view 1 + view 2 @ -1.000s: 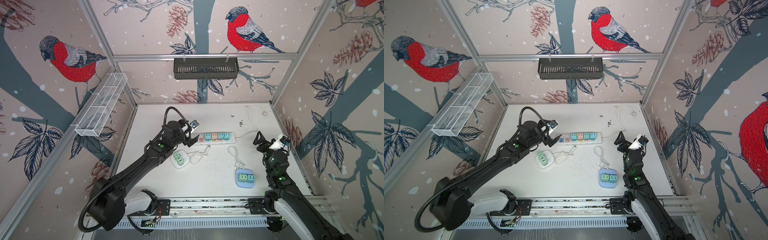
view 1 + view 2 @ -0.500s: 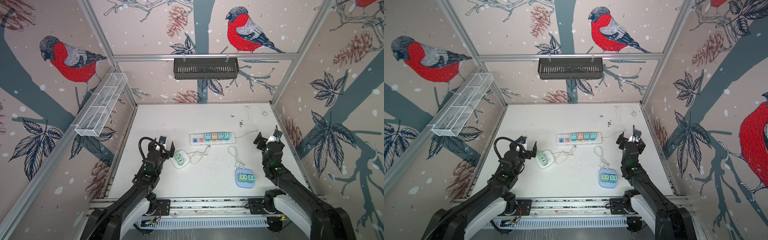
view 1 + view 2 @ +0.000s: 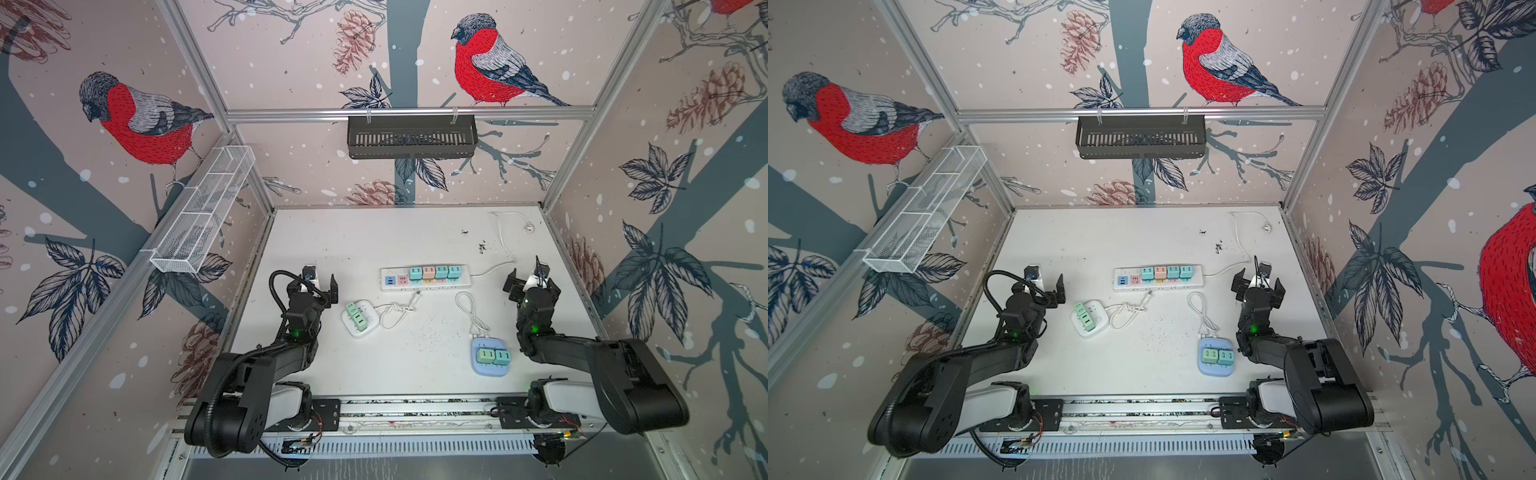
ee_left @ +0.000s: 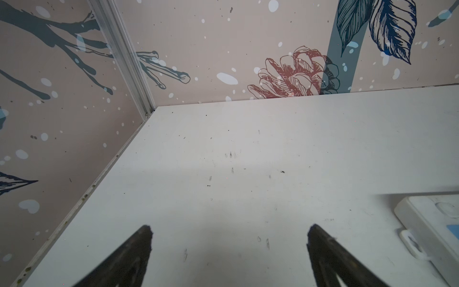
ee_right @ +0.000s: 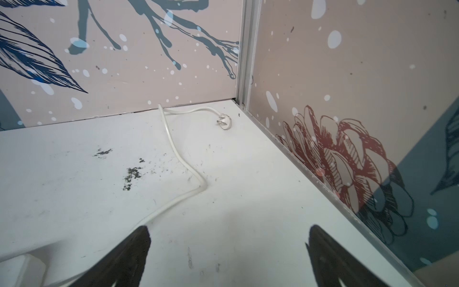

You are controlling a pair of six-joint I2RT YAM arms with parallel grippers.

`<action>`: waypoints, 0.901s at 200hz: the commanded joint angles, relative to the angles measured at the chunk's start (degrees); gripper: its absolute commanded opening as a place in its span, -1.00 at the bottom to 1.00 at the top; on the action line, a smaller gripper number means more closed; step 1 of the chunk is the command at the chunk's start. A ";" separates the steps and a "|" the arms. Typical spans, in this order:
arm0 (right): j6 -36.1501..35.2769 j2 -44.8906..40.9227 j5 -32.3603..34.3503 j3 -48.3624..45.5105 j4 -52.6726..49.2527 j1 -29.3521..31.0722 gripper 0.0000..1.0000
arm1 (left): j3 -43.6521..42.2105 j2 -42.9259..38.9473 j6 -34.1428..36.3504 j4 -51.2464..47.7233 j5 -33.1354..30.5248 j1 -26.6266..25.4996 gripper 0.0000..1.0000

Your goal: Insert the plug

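Left gripper [image 3: 312,286] has drawn back from the power strip [image 3: 464,279], wide and empty; right gripper [image 3: 532,284] likewise wide.

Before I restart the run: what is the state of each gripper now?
Left gripper: open, holding nothing.
Right gripper: open, holding nothing.

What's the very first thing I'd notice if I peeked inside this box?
Big red-breasted birds cover the walls all around. In the middle of the table lies a white power strip with four pastel plugs in a row. The left gripper and right gripper hover open at either side.
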 commanded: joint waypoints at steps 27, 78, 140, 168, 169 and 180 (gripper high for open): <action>-1.82 6.71 -6.07 -0.39 11.92 -1.98 0.99 | 0.17 11.71 0.43 18.28 -0.74 1.15 0.94; 0.45 9.34 -8.61 2.66 8.28 -4.72 0.99 | 6.84 11.99 -5.28 5.74 4.69 7.00 0.95; 0.43 9.28 -8.88 2.72 8.16 -4.86 1.00 | 7.08 11.35 -6.64 4.57 -3.72 5.20 0.96; 0.52 9.34 -9.05 2.81 8.08 -4.86 0.99 | 6.94 11.40 -6.64 4.62 -3.68 5.22 0.96; 0.52 9.34 -9.01 2.77 8.08 -4.86 0.99 | 6.97 11.40 -6.71 4.55 -3.70 5.25 0.96; 0.52 9.27 -9.05 2.73 8.08 -4.87 0.99 | 6.94 11.47 -6.61 4.66 -3.72 5.27 0.96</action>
